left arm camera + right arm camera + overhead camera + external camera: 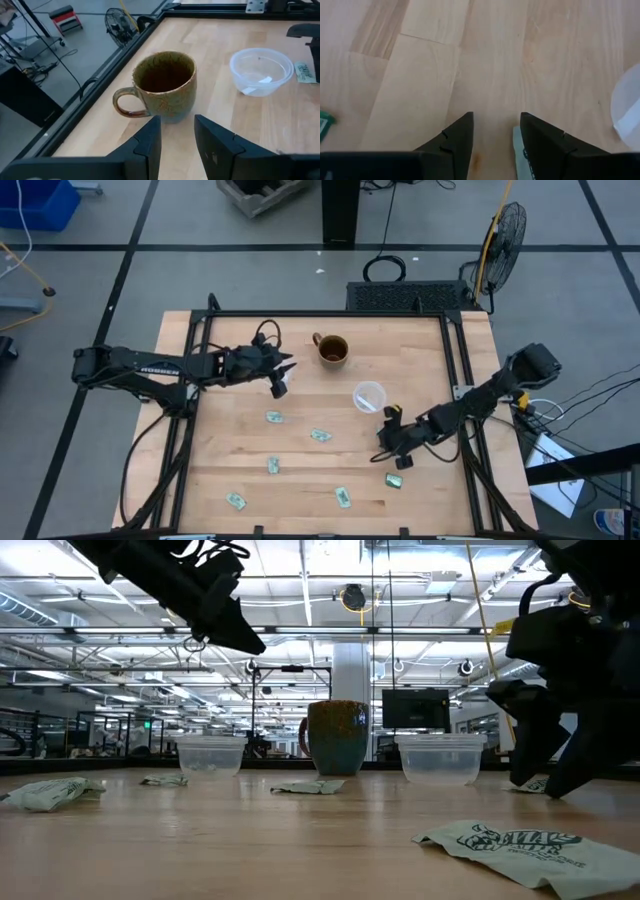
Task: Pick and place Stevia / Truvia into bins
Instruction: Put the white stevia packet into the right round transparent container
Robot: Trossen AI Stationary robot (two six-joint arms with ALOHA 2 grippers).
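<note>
Left arm: it reaches in from the left side of the table [420, 480], high above the wood.
Left gripper [280, 376]: it hangs in the air near the brown mug [332, 350]. Its 2 fingers [150, 145] stand a little apart with nothing between them. The left wrist view shows the mug just past the fingertips.
Left cup [210, 755]: the low view shows this clear cup on the table, left of the mug. In the high view I cannot make it out under the left gripper.
Packets on the left: 1 lies at [273, 417], 1 at [273, 465] and 1 near the front edge at [237, 501].
Packets in the middle: 1 lies at [320, 435] and 1 at [343, 497].
Right cup [369, 396]: it sits right of the mug. A small white bit lies inside it [261, 80].
Right gripper [392, 442]: it is low, down by the table, near the right cup. Its 2 fingers [455, 140] are spread apart. A pale packet [521, 150] lies on the wood between them, up against 1 finger.
Packet on the right: 1 lies just beside the right gripper at [394, 479].
</note>
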